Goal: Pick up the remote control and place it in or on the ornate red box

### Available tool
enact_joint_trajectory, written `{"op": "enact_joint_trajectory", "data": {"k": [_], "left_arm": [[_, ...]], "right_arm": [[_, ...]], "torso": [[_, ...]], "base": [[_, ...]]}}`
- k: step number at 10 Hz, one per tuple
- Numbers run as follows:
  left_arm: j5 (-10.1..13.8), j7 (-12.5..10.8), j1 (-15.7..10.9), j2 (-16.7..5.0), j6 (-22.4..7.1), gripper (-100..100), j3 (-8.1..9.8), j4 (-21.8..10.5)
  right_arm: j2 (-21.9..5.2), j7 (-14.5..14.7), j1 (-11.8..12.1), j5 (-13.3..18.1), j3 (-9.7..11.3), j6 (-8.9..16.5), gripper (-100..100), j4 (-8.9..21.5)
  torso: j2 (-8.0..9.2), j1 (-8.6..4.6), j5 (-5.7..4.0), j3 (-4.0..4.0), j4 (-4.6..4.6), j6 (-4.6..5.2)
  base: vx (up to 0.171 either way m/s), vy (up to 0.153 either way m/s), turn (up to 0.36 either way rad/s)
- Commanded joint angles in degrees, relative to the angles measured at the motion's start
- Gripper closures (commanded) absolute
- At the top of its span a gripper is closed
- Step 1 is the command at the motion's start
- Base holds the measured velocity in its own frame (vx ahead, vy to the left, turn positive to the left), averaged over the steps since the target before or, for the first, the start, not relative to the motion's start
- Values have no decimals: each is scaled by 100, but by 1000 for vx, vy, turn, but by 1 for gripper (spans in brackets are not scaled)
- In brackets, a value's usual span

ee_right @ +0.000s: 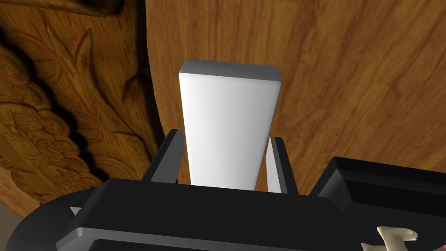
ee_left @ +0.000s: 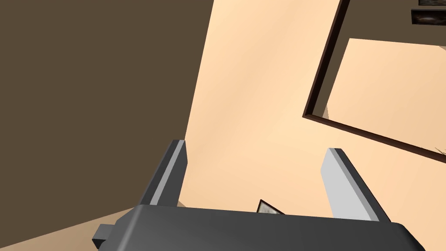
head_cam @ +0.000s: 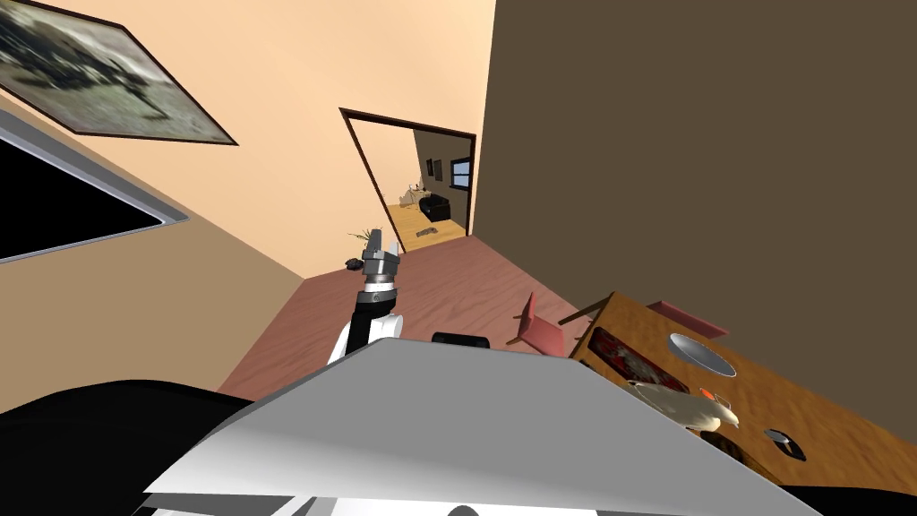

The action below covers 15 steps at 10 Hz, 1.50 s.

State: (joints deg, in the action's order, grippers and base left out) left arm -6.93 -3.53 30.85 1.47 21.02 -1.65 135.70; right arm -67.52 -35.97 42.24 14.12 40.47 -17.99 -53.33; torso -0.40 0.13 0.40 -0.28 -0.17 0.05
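Left arm raised forward, grey-bladed left gripper [head_cam: 383, 240] spread wide; dark-bodied right gripper [ee_right: 226, 137] blades clamp sides of white slab remote control [ee_right: 228, 113].

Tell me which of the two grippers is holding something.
The right gripper: it grips a white remote control by its sides. The left gripper stands open and empty.

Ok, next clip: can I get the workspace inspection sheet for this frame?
Surface: wooden table.
Job's things: white remote control held in the right gripper; ornate red box lying on the table.
Clutter: grey bowl, pale bird figure, small dark item, all on the table.
Grippers: right gripper shut on the remote control; left gripper open, raised, empty.
Cables: nothing seen.
Surroundings: red chair beside the table, open doorway beyond.
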Motion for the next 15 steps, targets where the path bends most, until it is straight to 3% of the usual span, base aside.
{"op": "enact_joint_trajectory", "data": {"k": [1, 6, 7, 10, 12, 14, 15], "left_arm": [[0, 0, 0, 0, 0, 0, 0, 0], [0, 0, 0, 0, 0, 0, 0, 0], [0, 0, 1, 0, 0, 0, 0, 0], [0, 0, 1, -1, 0, 0, 0, 0], [0, 0, 0, 0, 0, 0, 0, 1], [0, 0, 2, -1, 0, 0, 1, 0], [0, 0, 2, -1, 0, 0, 1, 1]], "right_arm": [[-283, 57, 0, 47, -123, 7, 100, 48], [-877, 301, 14, 181, -545, -77, 100, 214], [-877, 301, 14, 181, -545, -77, 100, 214], [-1215, 518, -55, 307, -807, -224, 100, 405], [-1215, 518, -55, 307, -807, -224, 100, 405], [-1470, 739, -168, 452, -991, -442, 100, 630], [-1470, 739, -168, 452, -991, -442, 100, 482]], "torso": [[0, 0, 0, 0, 0, 0], [-25, 15, 12, -17, -9, -4], [-35, 20, 16, -23, -12, -4], [-40, 12, 17, -26, -13, -4], [-46, 10, 10, -29, -14, -11], [-46, -2, 10, -27, -12, 3], [-67, 1, 14, -40, -17, 0]], "base": [[28, 51, -89], [58, 31, -81], [74, 30, -49], [94, 3, -130], [62, -5, -7], [166, -33, -251], [138, -24, -61]]}}
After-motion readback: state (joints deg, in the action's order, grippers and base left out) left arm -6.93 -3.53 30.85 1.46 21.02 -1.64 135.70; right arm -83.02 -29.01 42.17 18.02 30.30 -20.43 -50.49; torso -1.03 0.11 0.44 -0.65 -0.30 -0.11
